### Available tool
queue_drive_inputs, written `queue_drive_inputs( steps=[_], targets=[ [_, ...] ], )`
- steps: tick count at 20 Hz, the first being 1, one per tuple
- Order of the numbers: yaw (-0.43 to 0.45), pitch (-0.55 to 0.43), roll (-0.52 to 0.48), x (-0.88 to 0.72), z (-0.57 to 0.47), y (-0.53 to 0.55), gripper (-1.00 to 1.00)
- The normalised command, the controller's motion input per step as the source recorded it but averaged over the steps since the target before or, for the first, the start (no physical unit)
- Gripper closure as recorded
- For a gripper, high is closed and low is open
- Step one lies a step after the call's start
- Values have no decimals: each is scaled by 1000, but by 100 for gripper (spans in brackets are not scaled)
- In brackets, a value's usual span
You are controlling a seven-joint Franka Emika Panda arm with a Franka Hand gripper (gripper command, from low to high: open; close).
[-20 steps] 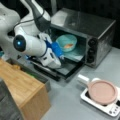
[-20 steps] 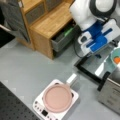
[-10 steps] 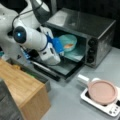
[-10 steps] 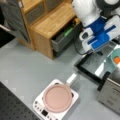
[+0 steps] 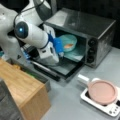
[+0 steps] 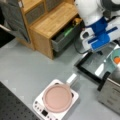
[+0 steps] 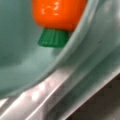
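Observation:
A teal bowl [image 5: 68, 42] sits in the mouth of an open toaster oven [image 5: 85, 27], with an orange carrot-like piece [image 5: 68, 46] inside it. My gripper [image 5: 59, 48], with blue fingers, is at the bowl's left rim, above the lowered oven door [image 5: 58, 68]. In the wrist view the bowl [image 7: 27, 57] fills the upper left, and the orange piece [image 7: 57, 12] with its green cap [image 7: 53, 37] lies against the inner wall; no fingers show there. In a front view the bowl [image 6: 115, 58] peeks in at the right edge beside the gripper [image 6: 106, 50].
A pink pan [image 5: 102, 91] rests on a white hob [image 5: 110, 110], at a front view's bottom right; it shows again [image 6: 57, 97] low in a front view. A wooden cabinet [image 6: 50, 20] with an open drawer [image 6: 65, 37] stands beside the oven door [image 6: 92, 66].
The arm's wrist rose and leaned further toward the oven opening during the first half second. It has kept rising since. The bowl has barely shifted.

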Motion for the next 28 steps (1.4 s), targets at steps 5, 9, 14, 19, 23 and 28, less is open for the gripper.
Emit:
queue_drive_inputs(
  steps=[5, 9, 14, 19, 23, 28],
  targets=[
    [-211, 7, -245, 20, 10, 259, -100],
    [-156, -12, -122, 56, 67, 175, -100],
    [-129, -30, -88, 102, 42, 97, -100],
    [-79, -33, -59, 94, -17, 68, -100],
    [-55, -53, 2, 100, -98, 84, -100],
    [-25, -72, 39, 71, -97, 93, -100]
  ],
)
